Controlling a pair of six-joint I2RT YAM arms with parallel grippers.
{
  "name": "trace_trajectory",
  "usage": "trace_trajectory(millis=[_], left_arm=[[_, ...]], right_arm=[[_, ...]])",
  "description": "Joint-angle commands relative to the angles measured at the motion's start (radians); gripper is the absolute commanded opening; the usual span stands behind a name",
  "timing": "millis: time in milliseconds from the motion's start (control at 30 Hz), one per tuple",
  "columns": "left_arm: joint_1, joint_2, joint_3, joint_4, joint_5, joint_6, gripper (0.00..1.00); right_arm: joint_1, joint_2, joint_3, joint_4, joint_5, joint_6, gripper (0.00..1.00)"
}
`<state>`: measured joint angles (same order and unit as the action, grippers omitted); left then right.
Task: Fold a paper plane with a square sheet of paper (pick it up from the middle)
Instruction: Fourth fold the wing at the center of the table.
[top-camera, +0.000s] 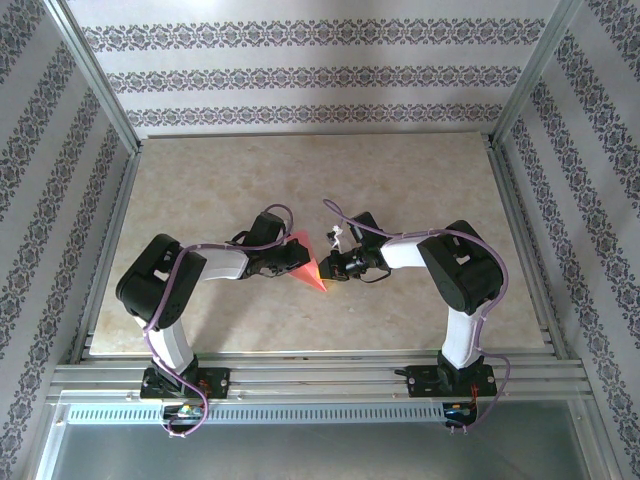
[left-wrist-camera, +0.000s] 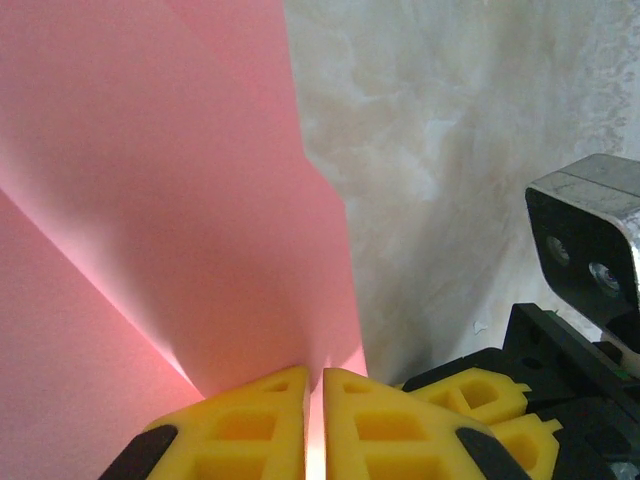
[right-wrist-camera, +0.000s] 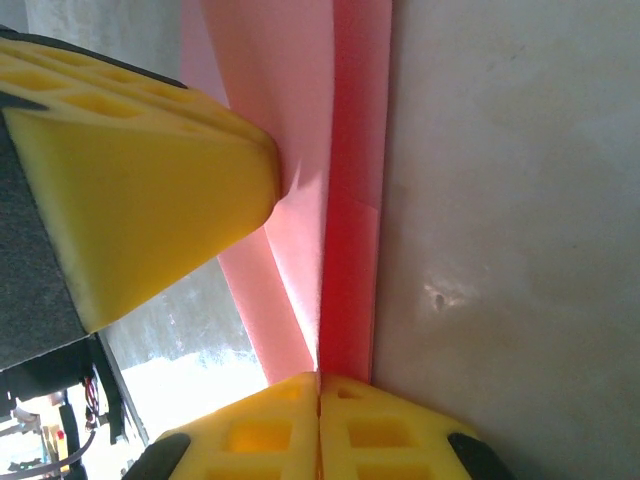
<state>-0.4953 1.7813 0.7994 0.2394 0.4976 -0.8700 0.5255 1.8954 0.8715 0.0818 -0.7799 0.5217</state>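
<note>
Salmon-pink paper plane (top-camera: 305, 268) glows at the centre of the overhead frame and deepens to red along one fold in the right wrist view. The counter (top-camera: 300, 170) is cream, marbled with pale beige. The walls (top-camera: 300, 75) carry white and grey-violet floral stripes. The left arm (top-camera: 215, 262) and right arm (top-camera: 405, 252) are white and black, trailed by lilac cables (top-camera: 152, 338). The left gripper (left-wrist-camera: 315, 390) and right gripper (right-wrist-camera: 320, 390) show bright yellow jaws edged in black.

Two matching arms on show: left arm (top-camera: 165, 295) and right arm (top-camera: 462, 275), white links between bulky black joints, lilac cables (top-camera: 150, 340) trailing along both. Up close, left gripper (left-wrist-camera: 314, 378) and right gripper (right-wrist-camera: 320, 380) sport yellow, honeycomb-cut fingers with black backing.
</note>
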Motion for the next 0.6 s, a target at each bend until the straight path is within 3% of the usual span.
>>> trace_trajectory(millis=[0, 567], left_arm=[[0.012, 0.021, 0.022, 0.028, 0.007, 0.022, 0.13], [0.018, 0.042, 0.021, 0.022, 0.002, 0.019, 0.13]], right_arm=[[0.000, 0.060, -0.006, -0.051, 0.062, -0.009, 0.10], [0.005, 0.064, 0.000, -0.063, 0.060, -0.014, 0.10]])
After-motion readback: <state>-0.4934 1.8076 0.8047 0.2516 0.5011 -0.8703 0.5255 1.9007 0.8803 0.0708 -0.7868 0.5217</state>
